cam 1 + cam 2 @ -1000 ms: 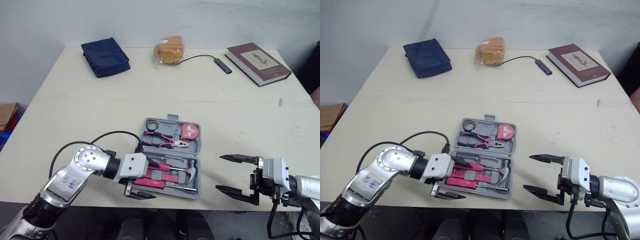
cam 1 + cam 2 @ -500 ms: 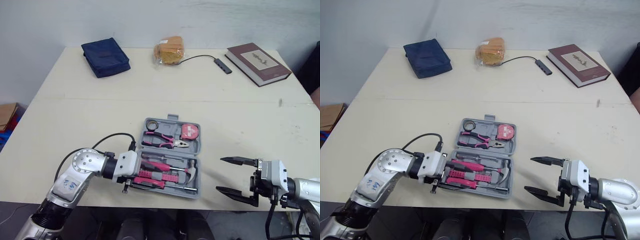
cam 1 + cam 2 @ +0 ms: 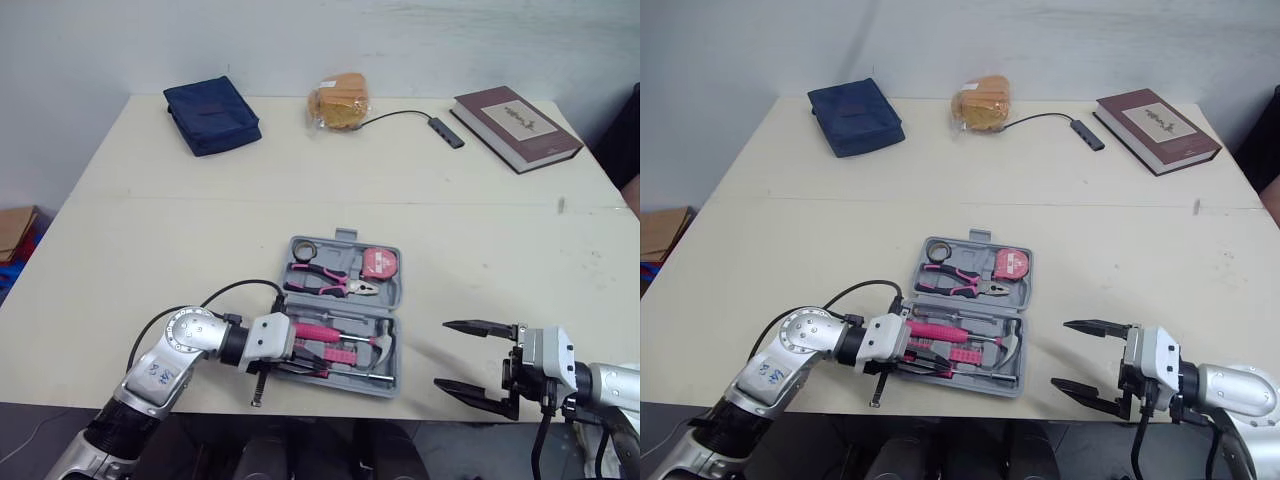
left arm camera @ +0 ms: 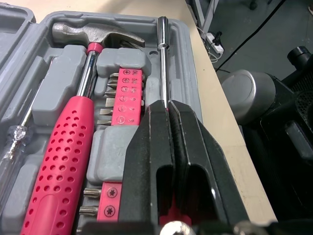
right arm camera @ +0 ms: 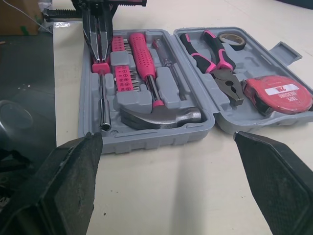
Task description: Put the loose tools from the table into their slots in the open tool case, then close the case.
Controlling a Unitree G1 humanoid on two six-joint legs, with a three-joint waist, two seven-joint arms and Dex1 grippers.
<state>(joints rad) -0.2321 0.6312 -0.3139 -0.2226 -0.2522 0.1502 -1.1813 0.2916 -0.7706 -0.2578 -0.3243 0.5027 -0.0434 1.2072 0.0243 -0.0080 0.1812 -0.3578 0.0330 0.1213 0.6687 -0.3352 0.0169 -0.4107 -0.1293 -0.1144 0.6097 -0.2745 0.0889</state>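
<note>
The open tool case lies flat near the near edge of the worktop, about at its middle. The left claw reaches in from the case's left end, low over the near half, with its fingers pressed together on the pink handle end of the bit driver. The driver's steel shaft runs out from between the fingertips along the nearest slot, just inside the case's near wall.

Just beyond it in the same half sit a pink strip of bits, the pink-handled hammer and a small clear-handled screwdriver. The far half holds the pliers, a tape measure and a roll of tape.

The right claw hangs at the near edge, to the right of the case and apart from it, spread wide and holding nothing.

Along the far edge lie a blue pouch, a bagged bun, a cabled hub and a book.
</note>
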